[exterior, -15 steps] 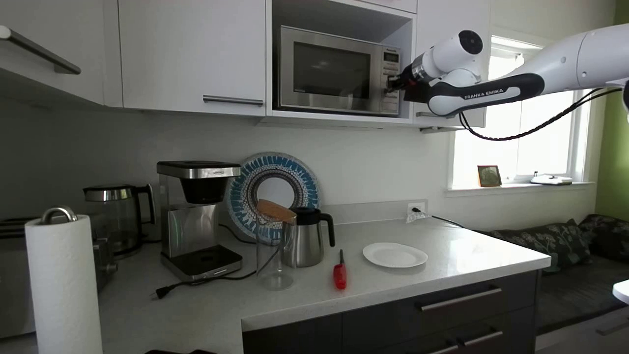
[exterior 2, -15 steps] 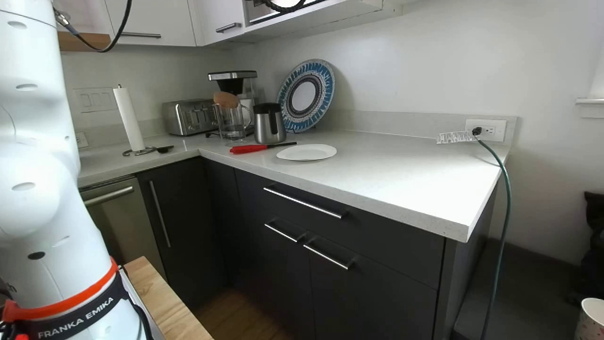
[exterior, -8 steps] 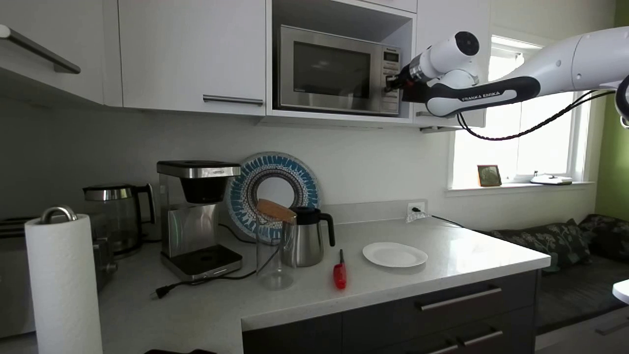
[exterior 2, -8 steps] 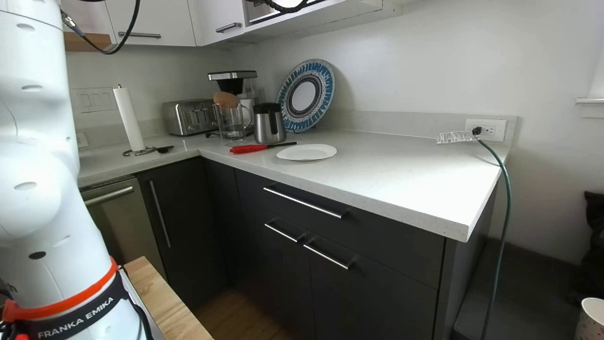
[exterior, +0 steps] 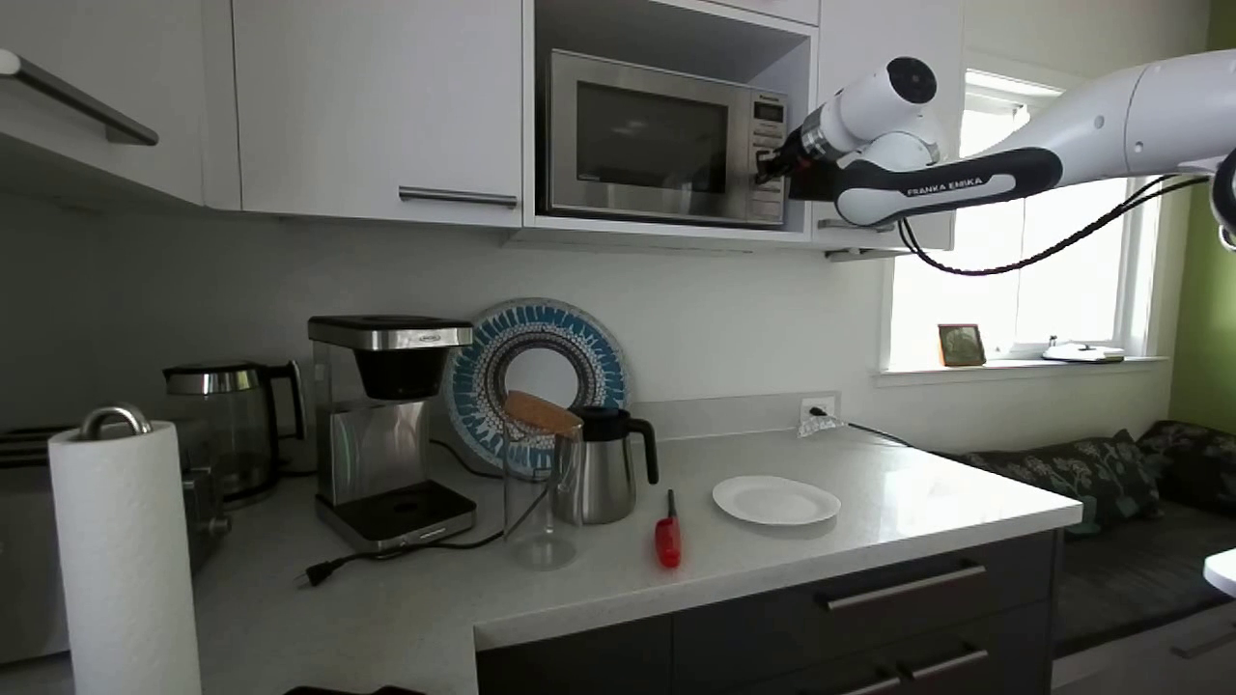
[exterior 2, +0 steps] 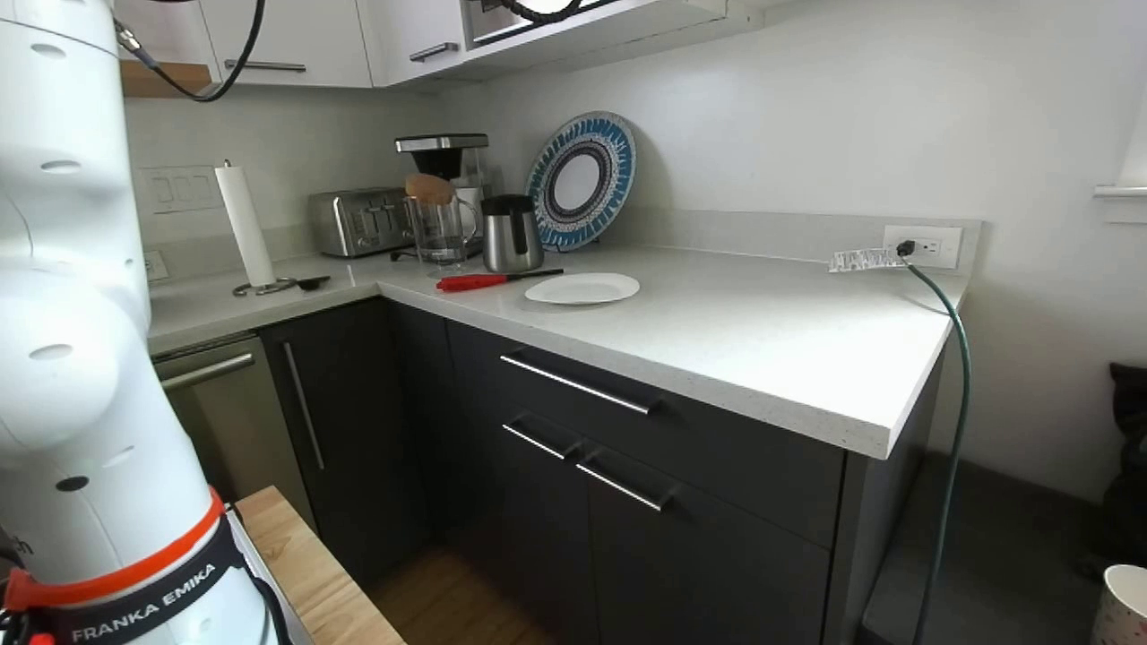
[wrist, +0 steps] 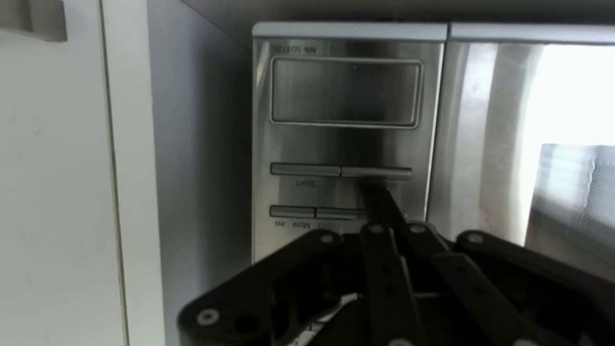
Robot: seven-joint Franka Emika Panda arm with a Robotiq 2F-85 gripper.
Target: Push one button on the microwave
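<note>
The silver microwave (exterior: 652,140) stands in an open cabinet niche, its door shut, in an exterior view. Its control panel also shows upside down in the wrist view (wrist: 350,144), with a dark display and rows of slim buttons. My gripper (exterior: 765,172) is at the panel, coming from the right. In the wrist view the gripper's (wrist: 377,187) fingers are together with nothing seen between them. The tips lie just at the lower edge of the upper right button (wrist: 377,172), beside the button marked Start (wrist: 305,169). Whether they touch is unclear. The lower buttons are partly hidden behind the fingers.
The niche side wall (wrist: 197,144) and a white cabinet door (wrist: 53,192) stand beside the panel. Below, the counter (exterior: 908,483) holds a coffee maker (exterior: 391,425), a steel carafe (exterior: 603,473), a red lighter (exterior: 667,541) and a white plate (exterior: 776,500).
The arm has shifted slightly left toward the panel in an exterior view, mostly in the first half second. The wrist has barely moved since then. Nothing else has moved.
</note>
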